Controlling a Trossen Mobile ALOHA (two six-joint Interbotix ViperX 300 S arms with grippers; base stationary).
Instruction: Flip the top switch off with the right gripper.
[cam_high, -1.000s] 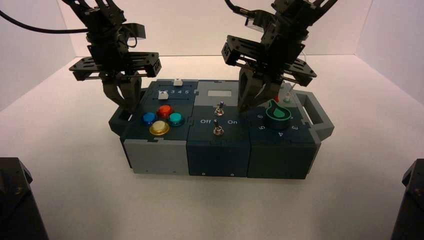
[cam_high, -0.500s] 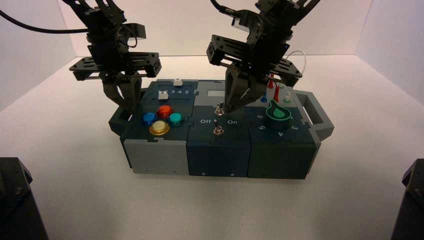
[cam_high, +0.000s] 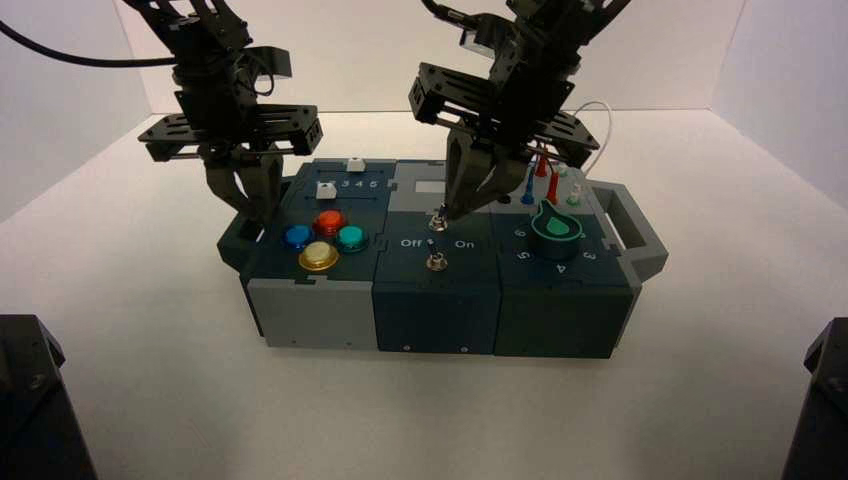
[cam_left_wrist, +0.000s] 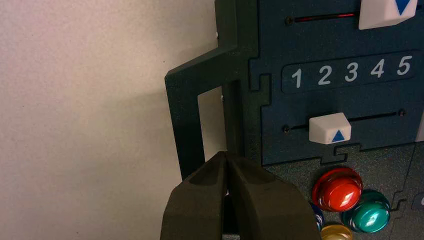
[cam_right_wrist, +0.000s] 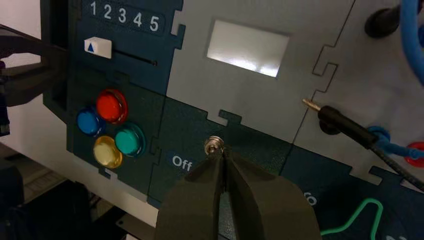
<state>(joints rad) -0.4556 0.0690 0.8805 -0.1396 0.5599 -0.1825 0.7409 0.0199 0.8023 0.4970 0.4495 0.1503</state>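
The top switch (cam_high: 438, 219), a tiny silver toggle, stands on the dark middle panel of the box, above a second toggle (cam_high: 436, 260). My right gripper (cam_high: 447, 212) is shut, and its tips sit right at the top switch on its right side. In the right wrist view the shut gripper (cam_right_wrist: 223, 153) touches the silver switch (cam_right_wrist: 213, 145) just past the tips, with the "Off" label (cam_right_wrist: 182, 162) beside it. My left gripper (cam_high: 248, 213) hangs over the box's left handle (cam_left_wrist: 186, 120), shut and empty (cam_left_wrist: 226, 155).
Blue, red, teal and yellow buttons (cam_high: 322, 240) sit on the left panel below two white sliders (cam_high: 326, 190). A green pointed knob (cam_high: 556, 226) is on the right panel. Red and blue plugs (cam_high: 540, 178) with a white wire stand behind my right gripper.
My right gripper has moved left from beside the green knob across the middle panel, and its tips have come to the top switch. My left arm has not moved.
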